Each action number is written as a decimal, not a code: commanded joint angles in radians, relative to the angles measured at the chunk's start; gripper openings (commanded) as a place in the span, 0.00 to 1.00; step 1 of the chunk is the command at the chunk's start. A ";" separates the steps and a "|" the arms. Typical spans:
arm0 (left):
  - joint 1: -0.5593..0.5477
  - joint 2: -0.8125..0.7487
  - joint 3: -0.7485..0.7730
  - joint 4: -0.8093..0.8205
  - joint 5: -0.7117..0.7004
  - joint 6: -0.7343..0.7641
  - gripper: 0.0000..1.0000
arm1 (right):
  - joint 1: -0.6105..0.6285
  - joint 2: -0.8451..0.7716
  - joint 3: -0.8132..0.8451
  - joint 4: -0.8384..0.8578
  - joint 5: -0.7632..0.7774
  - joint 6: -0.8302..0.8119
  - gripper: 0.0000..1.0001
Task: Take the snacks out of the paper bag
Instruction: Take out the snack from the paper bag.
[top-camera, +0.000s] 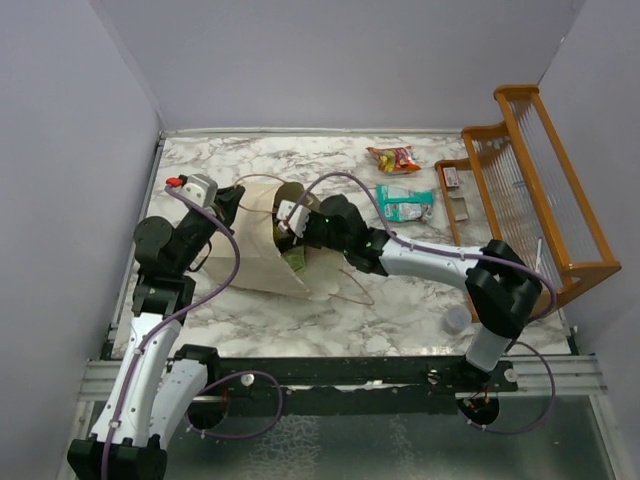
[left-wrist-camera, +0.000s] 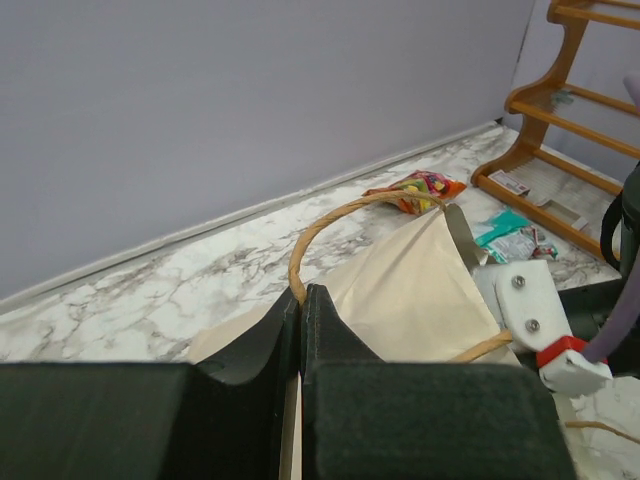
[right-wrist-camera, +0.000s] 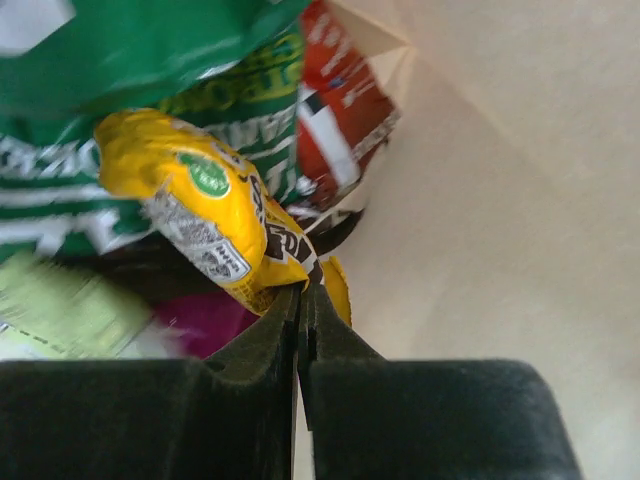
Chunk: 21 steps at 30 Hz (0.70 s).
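Observation:
The cream paper bag (top-camera: 258, 250) lies on its side on the marble table, mouth toward the right. My left gripper (left-wrist-camera: 300, 295) is shut on its tan loop handle (left-wrist-camera: 330, 218) and holds the mouth up. My right gripper (right-wrist-camera: 303, 290) is inside the bag, shut on the edge of a yellow M&M's packet (right-wrist-camera: 205, 210). Green chip bags (right-wrist-camera: 130, 60), a red bag (right-wrist-camera: 335, 110) and a purple bag (right-wrist-camera: 200, 320) lie behind it in the bag. A red-orange candy pack (top-camera: 393, 158) and a teal packet (top-camera: 404, 203) lie on the table to the right of the bag.
An orange wooden rack (top-camera: 535, 185) stands at the right with small cards on its base. A small grey cap (top-camera: 457, 319) lies near the front right. Grey walls close the back and the left side.

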 joint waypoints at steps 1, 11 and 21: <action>-0.001 -0.018 -0.012 0.021 -0.087 -0.001 0.00 | -0.014 0.042 0.156 -0.114 0.095 0.023 0.01; -0.002 -0.017 0.002 -0.001 -0.182 -0.014 0.00 | -0.018 -0.228 -0.038 -0.064 -0.037 0.107 0.01; -0.001 -0.009 0.011 -0.030 -0.280 -0.015 0.00 | -0.018 -0.497 -0.218 -0.113 -0.081 0.137 0.01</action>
